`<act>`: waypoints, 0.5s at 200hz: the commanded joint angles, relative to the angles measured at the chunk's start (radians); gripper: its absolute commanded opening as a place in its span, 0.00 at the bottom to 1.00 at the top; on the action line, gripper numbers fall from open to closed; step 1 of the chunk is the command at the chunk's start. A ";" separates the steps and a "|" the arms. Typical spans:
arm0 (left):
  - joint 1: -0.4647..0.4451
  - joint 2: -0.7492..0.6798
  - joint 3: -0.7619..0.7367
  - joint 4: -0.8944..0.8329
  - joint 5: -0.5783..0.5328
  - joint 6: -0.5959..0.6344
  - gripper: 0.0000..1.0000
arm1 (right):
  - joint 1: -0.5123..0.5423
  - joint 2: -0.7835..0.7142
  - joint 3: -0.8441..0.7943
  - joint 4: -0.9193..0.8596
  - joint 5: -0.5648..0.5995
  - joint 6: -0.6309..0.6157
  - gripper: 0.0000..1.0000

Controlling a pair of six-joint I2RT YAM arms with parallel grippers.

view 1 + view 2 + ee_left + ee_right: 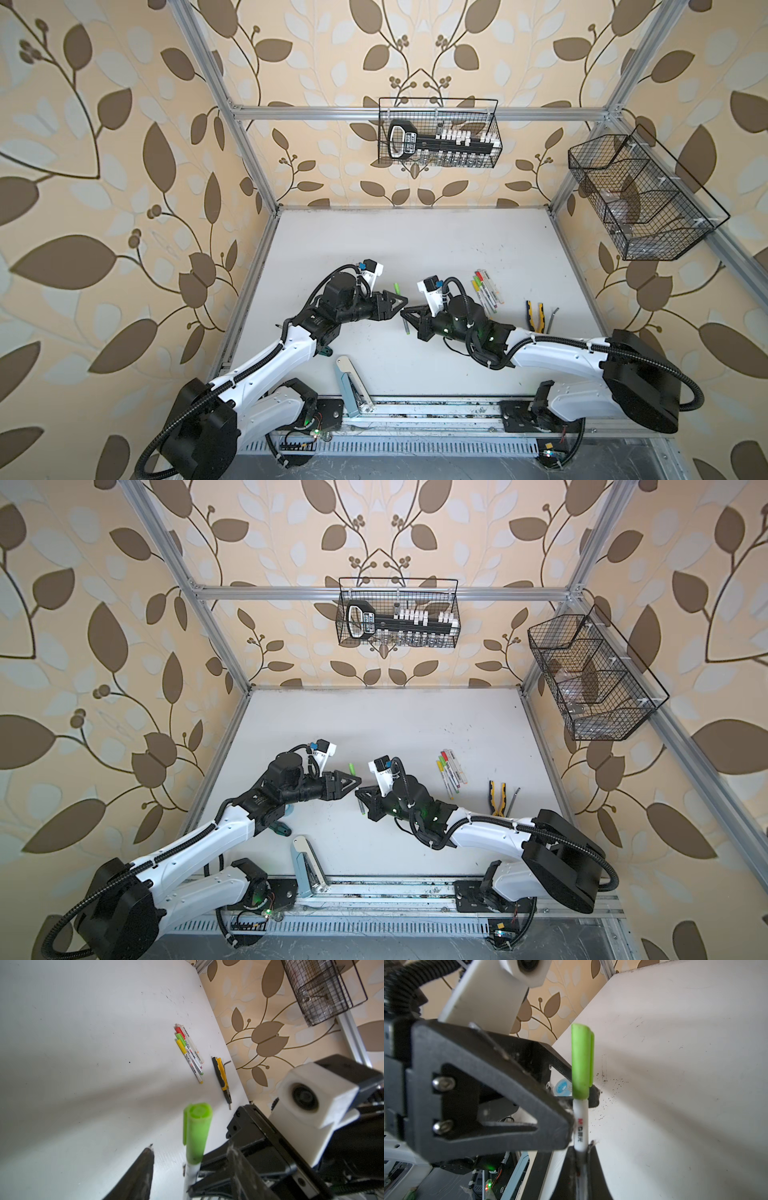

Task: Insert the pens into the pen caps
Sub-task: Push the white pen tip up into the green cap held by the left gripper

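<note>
**A:** Where is the pen?
**B:** The white pen [580, 1126] is held above the middle of the desk [415, 249]. The right gripper [581, 1147] has its 2 fingers clamped on the lower barrel.

**A:** And the cap?
**B:** The green cap [580, 1059] is seated on the pen's far end. In both top views it points toward the back wall.

**A:** What about the other arm?
**B:** The left gripper [190, 1145] has its fingers apart, 1 on each side of the pen near the cap's lower edge. The left wrist view shows a gap on both sides. I cannot tell whether the nearer finger brushes the barrel.

**A:** Anything else on the desk?
**B:** A row of capped pens [487, 291] lies side by side to the right of the right gripper, showing red, green and yellow caps. The pliers [535, 316] lie further right. The stapler [347, 384] sits near the front edge.
</note>
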 commanded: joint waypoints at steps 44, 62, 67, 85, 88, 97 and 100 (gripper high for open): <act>-0.006 -0.140 -0.078 0.141 0.046 -0.016 0.97 | -0.015 -0.153 -0.043 0.036 0.034 0.095 0.00; -0.027 -0.124 -0.078 0.180 0.094 -0.016 0.97 | -0.021 -0.217 -0.064 0.050 0.045 0.121 0.00; -0.035 -0.117 -0.077 0.191 0.108 -0.013 0.97 | -0.024 -0.236 -0.068 0.046 0.049 0.126 0.00; -0.070 -0.086 -0.068 0.227 0.156 -0.007 0.95 | -0.033 -0.289 -0.076 0.037 0.050 0.142 0.00; -0.075 -0.082 -0.066 0.232 0.164 -0.004 0.95 | -0.033 -0.295 -0.076 0.036 0.047 0.142 0.00; -0.088 -0.067 -0.062 0.244 0.182 -0.001 0.94 | -0.033 -0.309 -0.075 0.027 0.041 0.146 0.00; -0.092 -0.064 -0.060 0.246 0.187 0.000 0.93 | -0.035 -0.313 -0.075 0.027 0.038 0.147 0.00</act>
